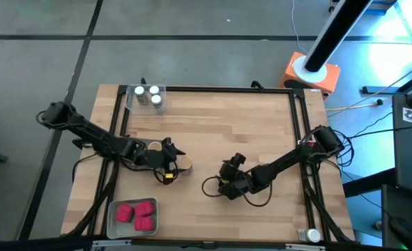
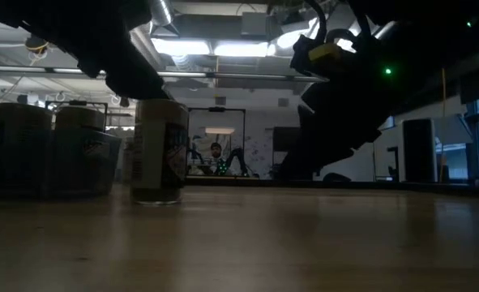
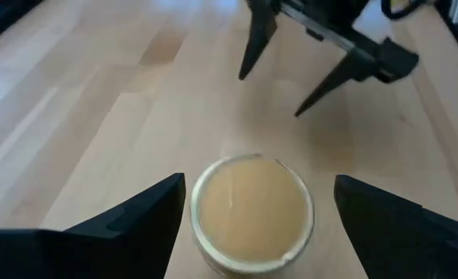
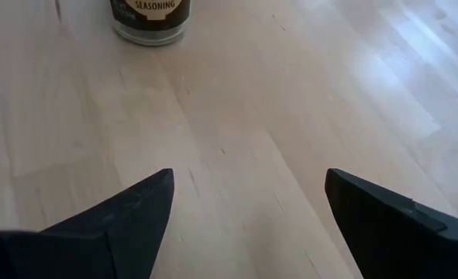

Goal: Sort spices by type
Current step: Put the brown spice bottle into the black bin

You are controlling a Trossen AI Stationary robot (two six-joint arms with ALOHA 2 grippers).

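Note:
A round spice jar with a tan lid (image 3: 252,213) stands upright on its base on the wooden table (image 1: 219,132), left of the middle (image 1: 185,164). My left gripper (image 3: 259,182) is open, one finger on either side of the jar's top, and I see no touch. My right gripper (image 4: 248,174) is open over bare wood to the jar's right (image 1: 225,180). It points toward the jar, whose labelled lower part (image 4: 149,19) shows ahead of it. In the low view the jar (image 2: 158,150) stands under the left arm.
A clear tray (image 1: 132,92) at the far left corner holds white-lidded jars (image 1: 148,97). A grey tray (image 1: 115,222) at the near left edge holds red boxy containers (image 1: 136,213). Bare wood lies across the table's middle and far right. A black frame (image 1: 300,125) rims the table.

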